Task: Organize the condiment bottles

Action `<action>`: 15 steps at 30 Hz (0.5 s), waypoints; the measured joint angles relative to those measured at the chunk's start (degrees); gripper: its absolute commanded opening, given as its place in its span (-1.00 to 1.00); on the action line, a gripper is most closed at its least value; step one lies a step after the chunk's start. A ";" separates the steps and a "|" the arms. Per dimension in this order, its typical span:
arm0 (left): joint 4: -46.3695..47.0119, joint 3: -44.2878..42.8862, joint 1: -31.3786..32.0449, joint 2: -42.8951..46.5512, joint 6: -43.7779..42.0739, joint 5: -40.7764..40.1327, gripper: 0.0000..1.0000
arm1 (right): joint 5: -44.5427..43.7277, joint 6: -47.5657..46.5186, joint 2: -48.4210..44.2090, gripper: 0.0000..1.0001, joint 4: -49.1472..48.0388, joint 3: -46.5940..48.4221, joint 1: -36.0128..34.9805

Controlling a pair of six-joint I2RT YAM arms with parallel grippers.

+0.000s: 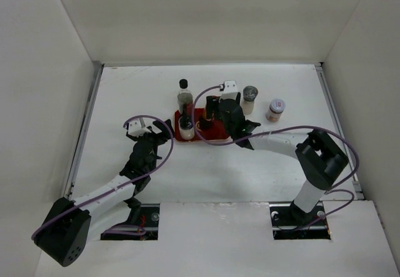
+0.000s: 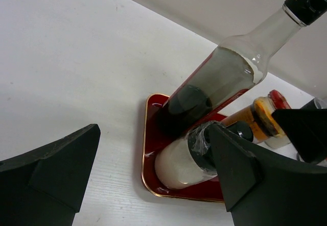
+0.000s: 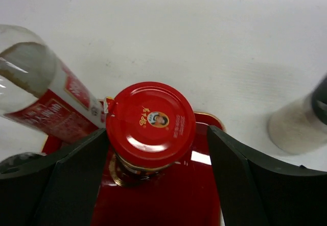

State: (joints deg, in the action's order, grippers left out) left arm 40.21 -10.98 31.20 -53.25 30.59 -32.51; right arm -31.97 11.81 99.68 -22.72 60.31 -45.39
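A flat red tray (image 1: 215,138) holds three bottles: the tall black-capped dark bottle (image 1: 184,95), a grey-capped whitish shaker (image 1: 186,125) and the red-capped orange jar (image 1: 206,120). My right gripper (image 1: 214,109) is open and straddles the red cap (image 3: 150,124) from the side; its left finger is close to the cap and its right finger stands apart. My left gripper (image 1: 154,141) is open and empty just left of the tray, facing the shaker (image 2: 184,159) and the tall bottle (image 2: 225,78). A second grey-capped shaker (image 1: 249,99) and the small red-labelled jar (image 1: 275,109) stand on the table right of the tray.
White walls enclose the table on the left, back and right. The right arm reaches across the tray's right part. The off-tray shaker (image 3: 301,124) stands close to my right gripper's right finger. Purple cables loop over both arms.
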 measured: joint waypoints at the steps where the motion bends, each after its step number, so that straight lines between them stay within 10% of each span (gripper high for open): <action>1: 0.02 0.00 0.00 0.00 0.02 0.02 0.76 | -0.04 0.09 -1.49 0.67 -0.13 -1.38 0.76; 15: 0.26 0.00 -0.07 -0.04 0.33 0.04 0.76 | 1.33 3.61 -3.85 0.66 -1.33 -3.78 6.19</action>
State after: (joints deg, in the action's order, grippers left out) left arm 40.47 -10.98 31.14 -53.30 30.92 -32.47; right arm -30.63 15.42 95.83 -24.05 56.53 -39.20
